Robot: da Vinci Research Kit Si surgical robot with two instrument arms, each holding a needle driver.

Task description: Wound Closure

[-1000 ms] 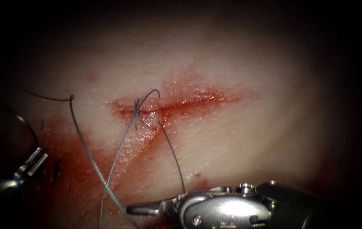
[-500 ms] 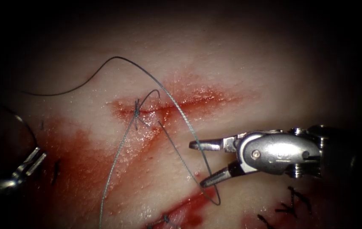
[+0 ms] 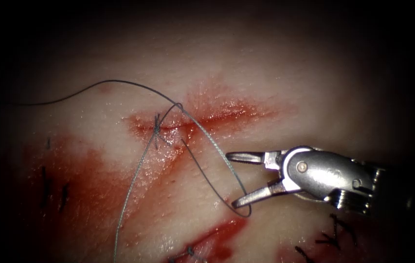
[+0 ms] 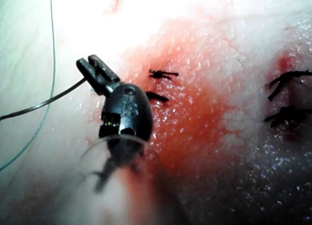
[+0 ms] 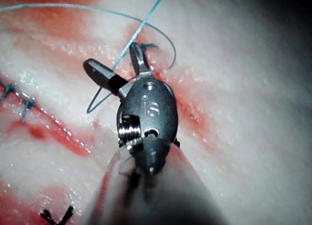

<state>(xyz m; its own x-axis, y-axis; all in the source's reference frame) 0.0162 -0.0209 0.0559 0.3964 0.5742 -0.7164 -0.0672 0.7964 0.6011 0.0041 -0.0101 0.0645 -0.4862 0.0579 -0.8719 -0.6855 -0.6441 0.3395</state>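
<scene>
**Tissue** (image 3: pixel 285 63): pork belly, wet surface, with red fluid (image 3: pixel 85 180) spread below and left of the cut.

**Cut** (image 3: pixel 217 116): runs across the middle of the endoscope view. One knot (image 3: pixel 157 127) sits on it toward its left end.

**Thread** (image 3: pixel 119 81): one strand comes in from the left, arches above the cut's left end and sweeps down to the right of the knot. There it curls round the right tool's lower jaw. A second strand drops from the knot to the lower edge.

**Right tool** (image 3: pixel 231 180): right of the knot and below the cut. Jaws are wide apart and clamp nothing. In the right wrist view (image 5: pixel 112 57) the thread (image 5: pixel 141 28) crosses the gap between them.

**Left tool** (image 4: pixel 92 69): seen in the left wrist view with jaws together. The curved needle sticks out of them, so they appear clamped on it, though the contact itself is hard to make out.

**Cut ends of thread** (image 3: pixel 336 234): dark stubs from other stitches, lower right and far left.

**Handling note (judgement):** the work in hand looks like managing a loop of thread on the open right jaws.
- Keep the curl seated on the lower jaw rather than near its tip, where it may slip off.
- Keep the needle's strand slack enough that the knot is not dragged off the cut.
- Hold the jaw tips clear of the wet tissue.
</scene>
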